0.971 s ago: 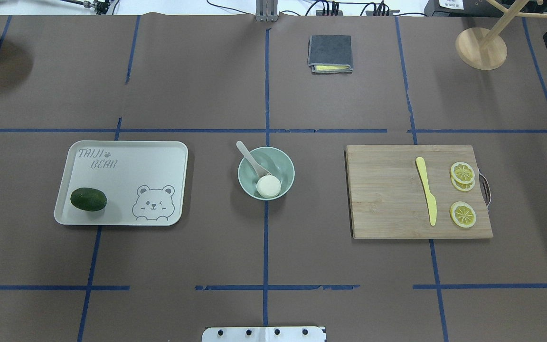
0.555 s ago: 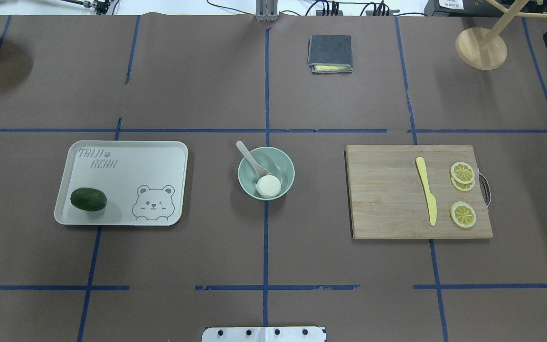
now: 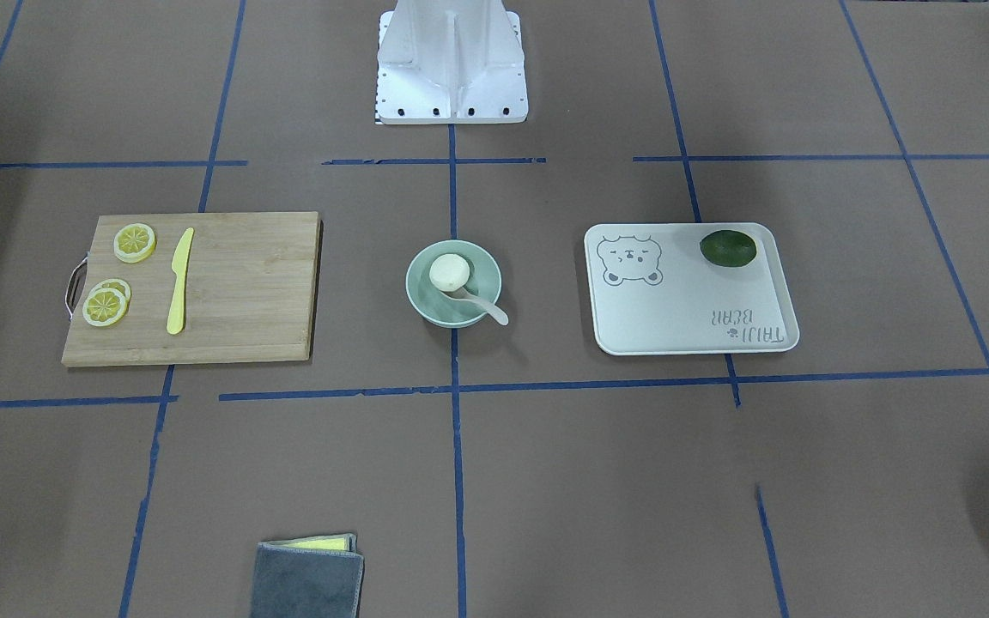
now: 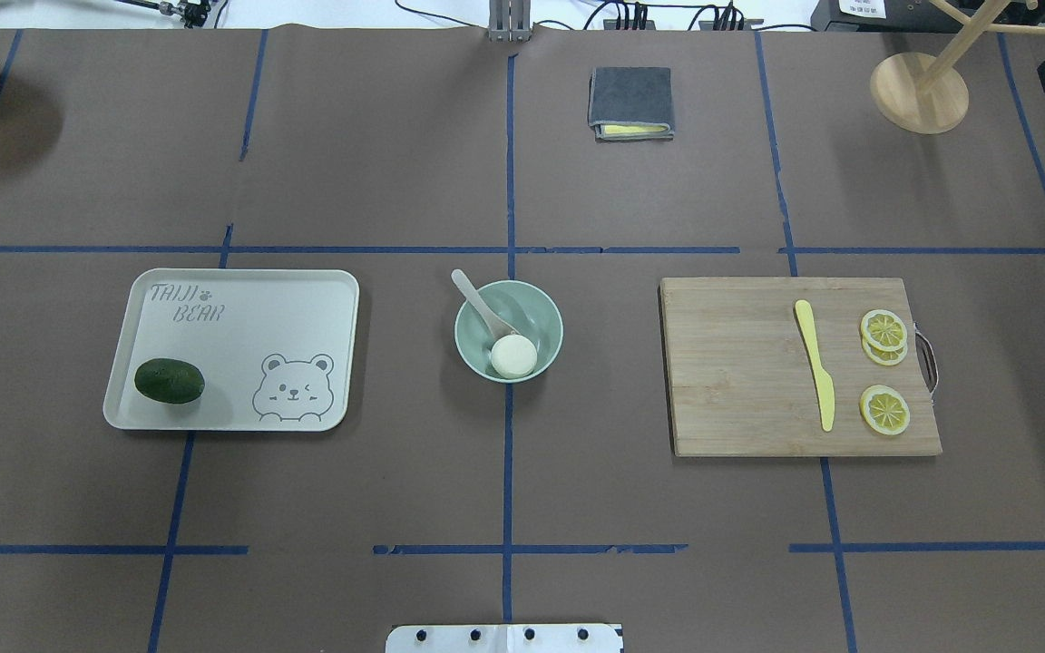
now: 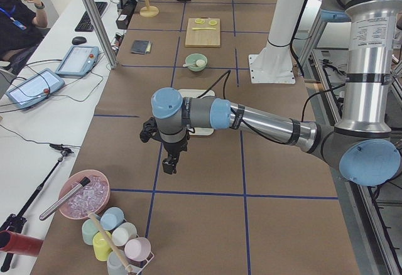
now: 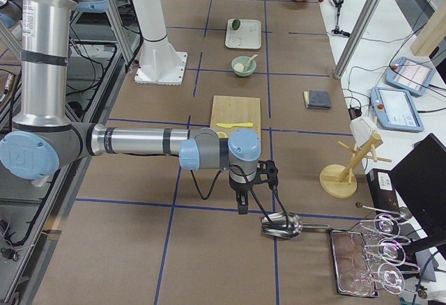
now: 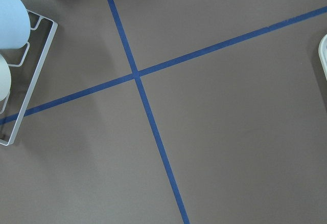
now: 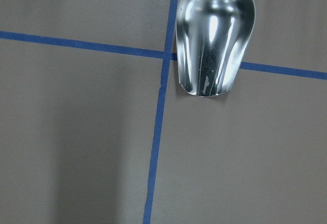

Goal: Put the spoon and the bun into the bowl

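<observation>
The mint-green bowl (image 4: 538, 311) stands at the table's middle. The white bun (image 4: 513, 356) lies inside it at the near side. The off-white spoon (image 4: 473, 295) rests in the bowl with its handle sticking out over the far-left rim. The front view shows the same bowl (image 3: 416, 284), bun (image 3: 449, 272) and spoon (image 3: 482, 305). Neither gripper is over this area. My left gripper (image 5: 171, 165) hangs over bare table far to the left; my right gripper (image 6: 240, 207) hangs far to the right by a metal scoop (image 6: 282, 225). I cannot tell whether either is open or shut.
A cream tray (image 4: 287, 299) with a dark green avocado (image 4: 169, 380) lies left of the bowl. A wooden board (image 4: 731, 372) with a yellow knife (image 4: 815, 372) and lemon slices (image 4: 883, 410) lies right. A grey cloth (image 4: 630, 100) and wooden stand (image 4: 919, 91) are at the back.
</observation>
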You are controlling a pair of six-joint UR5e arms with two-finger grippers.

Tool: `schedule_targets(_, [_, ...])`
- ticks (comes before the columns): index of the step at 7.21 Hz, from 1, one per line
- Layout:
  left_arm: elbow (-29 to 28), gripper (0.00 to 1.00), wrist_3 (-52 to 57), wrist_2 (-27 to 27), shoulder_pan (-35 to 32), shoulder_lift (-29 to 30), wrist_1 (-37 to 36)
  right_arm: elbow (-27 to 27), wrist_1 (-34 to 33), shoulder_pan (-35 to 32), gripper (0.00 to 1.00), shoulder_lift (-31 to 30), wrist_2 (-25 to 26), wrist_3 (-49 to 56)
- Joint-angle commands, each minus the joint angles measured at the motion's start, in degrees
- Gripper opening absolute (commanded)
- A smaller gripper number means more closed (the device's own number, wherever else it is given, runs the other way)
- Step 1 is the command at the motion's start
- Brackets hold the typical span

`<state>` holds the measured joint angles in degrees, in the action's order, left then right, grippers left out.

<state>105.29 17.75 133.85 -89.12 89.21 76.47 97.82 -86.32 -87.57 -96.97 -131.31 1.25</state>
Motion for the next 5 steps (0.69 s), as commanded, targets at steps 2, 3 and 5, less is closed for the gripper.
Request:
schedule_targets(2, [-0.09, 1.00, 0.00, 0.01, 0.00, 0.00, 0.00, 1.41, -0.07, 0.03, 1.00, 0.38, -0.79, -0.29])
schedule_targets(3, [-0.09, 1.00, 0.00, 0.01, 0.00, 0.00, 0.00, 1.50, -0.16, -0.05, 1.00, 0.64, -0.79, -0.29])
schedule_targets(5, [-0.09, 1.00, 0.00, 0.01, 0.00, 0.00, 0.00, 1.41, -0.16, -0.05, 1.00, 0.91, -0.71, -0.29])
